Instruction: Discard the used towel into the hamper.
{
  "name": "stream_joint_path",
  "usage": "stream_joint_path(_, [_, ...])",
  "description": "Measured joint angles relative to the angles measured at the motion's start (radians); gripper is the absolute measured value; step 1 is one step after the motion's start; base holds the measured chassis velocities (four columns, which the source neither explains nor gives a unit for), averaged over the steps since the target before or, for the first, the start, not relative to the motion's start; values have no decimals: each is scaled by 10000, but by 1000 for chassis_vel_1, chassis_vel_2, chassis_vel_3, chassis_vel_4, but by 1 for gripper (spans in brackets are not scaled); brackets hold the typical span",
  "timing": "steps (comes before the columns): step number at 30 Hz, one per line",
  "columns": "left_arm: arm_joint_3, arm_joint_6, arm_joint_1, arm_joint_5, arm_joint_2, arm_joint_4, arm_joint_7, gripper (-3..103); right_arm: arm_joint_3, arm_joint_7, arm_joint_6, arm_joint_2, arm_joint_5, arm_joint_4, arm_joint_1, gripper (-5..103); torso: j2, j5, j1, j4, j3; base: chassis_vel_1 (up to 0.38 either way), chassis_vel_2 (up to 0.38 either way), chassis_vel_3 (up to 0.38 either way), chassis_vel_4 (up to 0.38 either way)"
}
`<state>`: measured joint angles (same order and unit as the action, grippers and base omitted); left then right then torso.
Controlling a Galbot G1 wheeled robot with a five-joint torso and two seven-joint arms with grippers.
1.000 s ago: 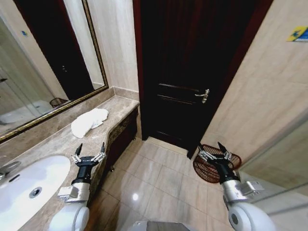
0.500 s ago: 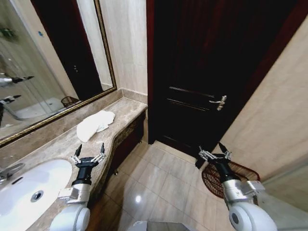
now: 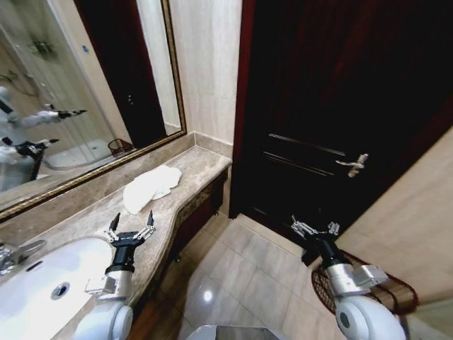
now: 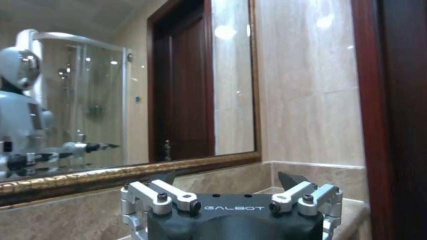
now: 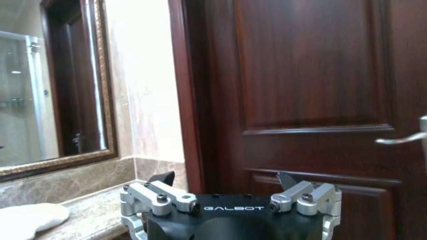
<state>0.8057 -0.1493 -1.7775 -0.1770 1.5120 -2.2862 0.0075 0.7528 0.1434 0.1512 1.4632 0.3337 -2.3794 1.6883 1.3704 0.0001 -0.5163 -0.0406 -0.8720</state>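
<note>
From my left pincer [image 3: 131,222], spread wide and empty, the towel [image 3: 151,187] lies at one o'clock on the bench [image 3: 85,216], long axis running toward two; my right pincer [image 3: 314,228], also wide, sits farther off.

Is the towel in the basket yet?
No. The white towel lies crumpled on the counter beside the mirror; the hamper stands on the floor by the door.

Polished marble counter [image 3: 185,185], soft cloth towel [image 3: 150,188], glossy wood door [image 3: 333,106]
</note>
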Motion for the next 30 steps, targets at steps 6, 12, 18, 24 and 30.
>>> stream_joint_path(6, [-50, -44, 9, 49, 44, 15, -84, 100, 1, 8, -17, -31, 31, 70, -17, 100, 0, 1, 0, -1, 0, -88, 131, 149, -81])
stream_joint_path(12, [-57, -68, -16, 151, 76, -13, -152, 100, -2, 42, -34, -62, 48, 120, -33, 100, 1, -2, 1, 2, 1, -119, 123, 114, -131])
stream_joint_path(18, [-49, 58, -88, 156, 122, -140, -151, 100, -14, 94, -40, -66, 51, 142, -25, 100, 0, -2, 1, 2, 1, -110, 131, 106, -111])
stream_joint_path(24, [-46, 511, -127, 156, 120, -386, -154, 100, -13, 131, -41, -90, 53, 152, -38, 100, 0, -1, 0, 2, 0, -128, 98, 118, -121])
stream_joint_path(30, [-16, 1032, -176, 106, 56, -612, -285, 100, -2, 250, -24, -98, 76, 147, -37, 100, 0, -3, 1, 0, 1, -124, 140, 138, -123])
